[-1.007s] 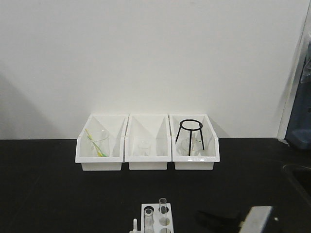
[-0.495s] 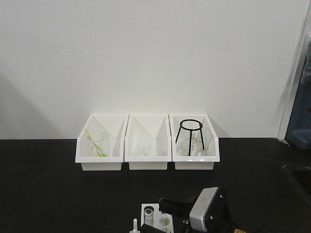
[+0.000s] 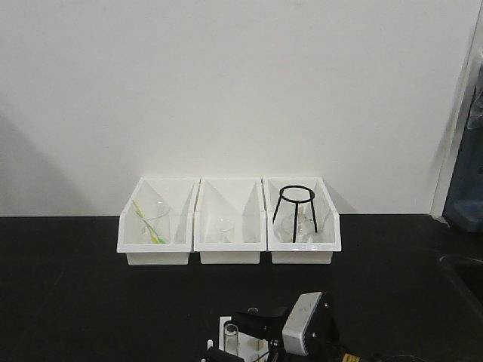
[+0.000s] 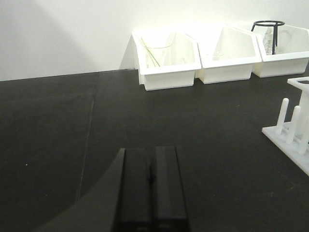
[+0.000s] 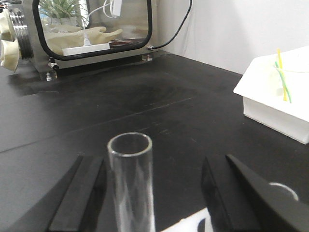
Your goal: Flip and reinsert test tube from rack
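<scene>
My R fingers (image 5: 241, 193) are spread wide, one on each side of the test tube (image 5: 131, 183), gripping nothing. In the R wrist view the finger on the view's left sits just beside the glass, and the other is well apart from it. Can't tell if the near one touches.

The tube stands upright in the rack (image 3: 225, 324), open rim up, toward the rack's left side in the front view. The rack is at the near edge of the black desk (image 3: 75, 286), in front of the mid bin.

My L fingers (image 4: 137, 188) are pressed together, empty, over bare desk. The rack is off to their right, w/ short white pegs (image 4: 285, 113) upright along its near edge.

At the back, 3 white bins (image 3: 226, 255) sit in a row against the wall:
- **L bin:** a glass beaker (image 3: 155, 225) w/ yellow-green sticks.
- **Mid bin:** a small glass (image 3: 224, 228).
- **R bin:** a black wire tripod (image 3: 295, 192) over more glassware.
</scene>
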Robot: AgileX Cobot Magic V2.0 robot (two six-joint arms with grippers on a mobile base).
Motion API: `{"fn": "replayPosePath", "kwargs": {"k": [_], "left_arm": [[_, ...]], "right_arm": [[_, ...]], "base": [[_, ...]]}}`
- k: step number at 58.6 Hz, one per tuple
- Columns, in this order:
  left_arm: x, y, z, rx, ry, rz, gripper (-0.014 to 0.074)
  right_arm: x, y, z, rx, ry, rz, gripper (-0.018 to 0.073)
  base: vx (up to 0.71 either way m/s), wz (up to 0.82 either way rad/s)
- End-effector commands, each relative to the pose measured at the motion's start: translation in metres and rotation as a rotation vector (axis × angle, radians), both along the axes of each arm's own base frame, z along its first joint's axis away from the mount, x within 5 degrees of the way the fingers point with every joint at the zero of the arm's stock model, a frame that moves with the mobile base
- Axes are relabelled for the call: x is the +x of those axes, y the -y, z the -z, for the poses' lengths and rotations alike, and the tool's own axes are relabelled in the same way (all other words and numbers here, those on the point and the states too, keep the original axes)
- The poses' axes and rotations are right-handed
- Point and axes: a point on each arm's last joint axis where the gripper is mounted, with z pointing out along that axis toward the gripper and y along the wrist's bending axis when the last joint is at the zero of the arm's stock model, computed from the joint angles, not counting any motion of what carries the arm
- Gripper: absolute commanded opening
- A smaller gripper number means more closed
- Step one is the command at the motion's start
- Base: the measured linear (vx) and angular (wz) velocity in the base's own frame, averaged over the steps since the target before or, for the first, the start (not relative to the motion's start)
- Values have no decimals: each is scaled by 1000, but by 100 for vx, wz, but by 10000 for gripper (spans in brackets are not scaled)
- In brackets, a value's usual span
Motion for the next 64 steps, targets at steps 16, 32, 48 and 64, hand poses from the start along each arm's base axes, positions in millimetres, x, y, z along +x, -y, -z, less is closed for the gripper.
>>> {"fn": "replayPosePath", "kwargs": {"k": [16,32,48,64], "left_arm": [[0,1,-9,-21,87,13,-6],[0,1,-9,-21,87,13,-6],[0,1,-9,-21,87,13,-6],[0,1,-9,-21,87,13,-6]], "right_arm": [[2,-4,-16,119,95,-34,385],[1,-4,-19,148,115,-47,117],[0,-3,-28,174,112,-49,-16],[-12,5,-101,213,204,-8,-13]], "base": [[0,0],[0,0],[0,0],[0,0]]}}
